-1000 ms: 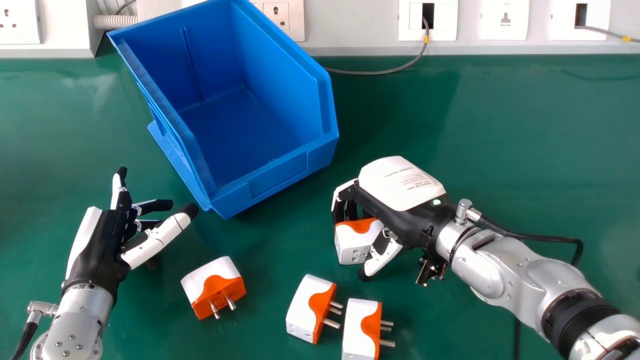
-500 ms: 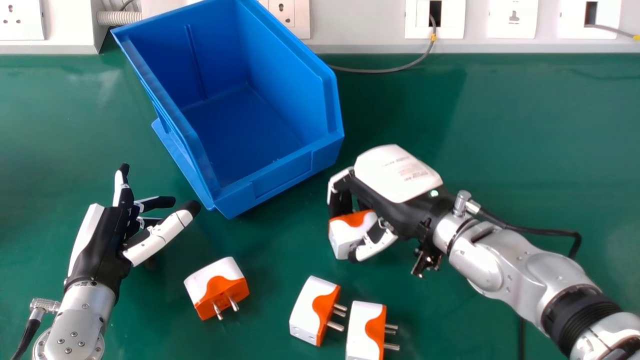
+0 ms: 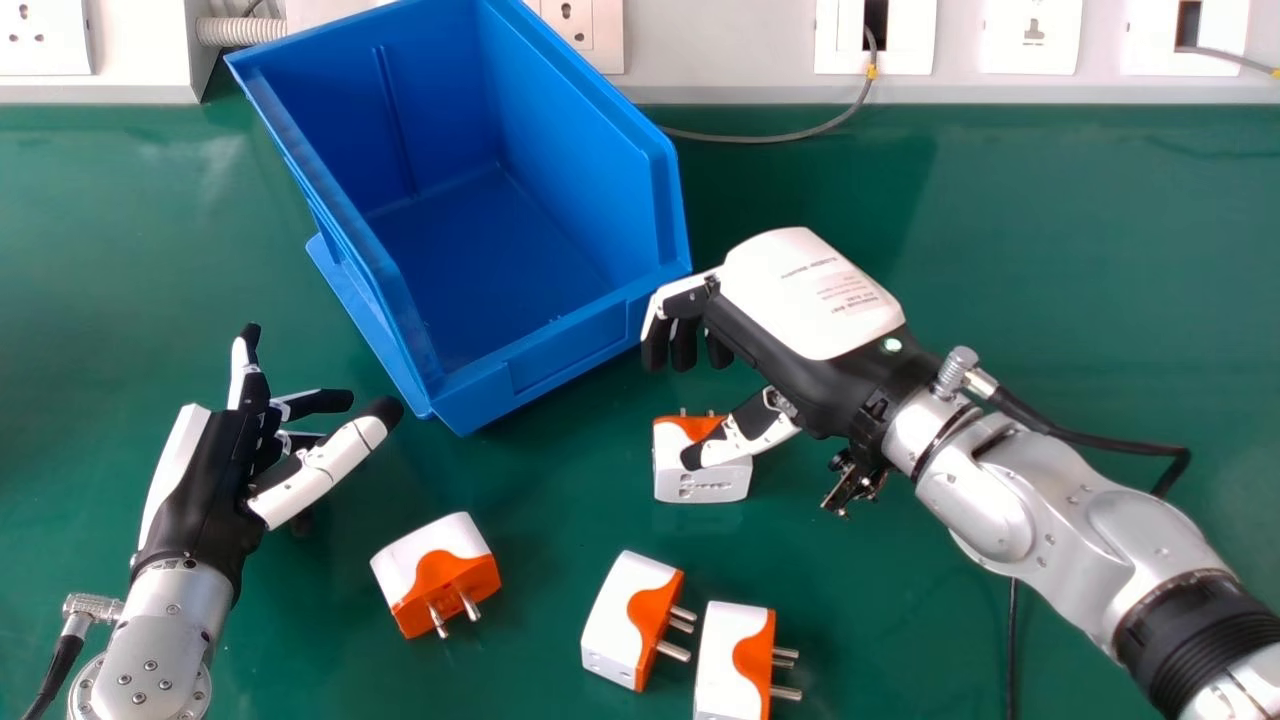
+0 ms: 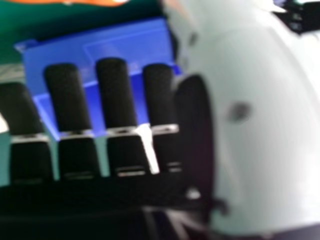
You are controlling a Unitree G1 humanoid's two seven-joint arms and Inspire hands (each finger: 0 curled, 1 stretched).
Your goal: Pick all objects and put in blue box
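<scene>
In the head view my right hand (image 3: 800,310) is open above the table, right of the box's front corner, its thumb over a white and orange adapter (image 3: 700,484) that lies on the table. The right hand view shows my right hand's fingers (image 4: 115,95) against the blue box (image 4: 125,45). My left hand (image 3: 210,480) rests open at the left with nothing in it. The blue box (image 3: 565,350) stands at the back with a bare floor. Three more adapters lie nearer the front: one (image 3: 432,562) left, one (image 3: 622,610) in the middle and one (image 3: 728,660) beside it.
The green table (image 3: 1050,270) extends right of the box. Behind it runs a white wall panel with sockets (image 3: 1030,36). A grey cable (image 3: 770,138) lies along the table's back edge, and a black cable (image 3: 1110,445) loops by the right forearm.
My right hand was curled round the adapter; it has let go and moved up and back toward the box. The adapter is left on the table, turned slightly. The left hand keeps its pose.
</scene>
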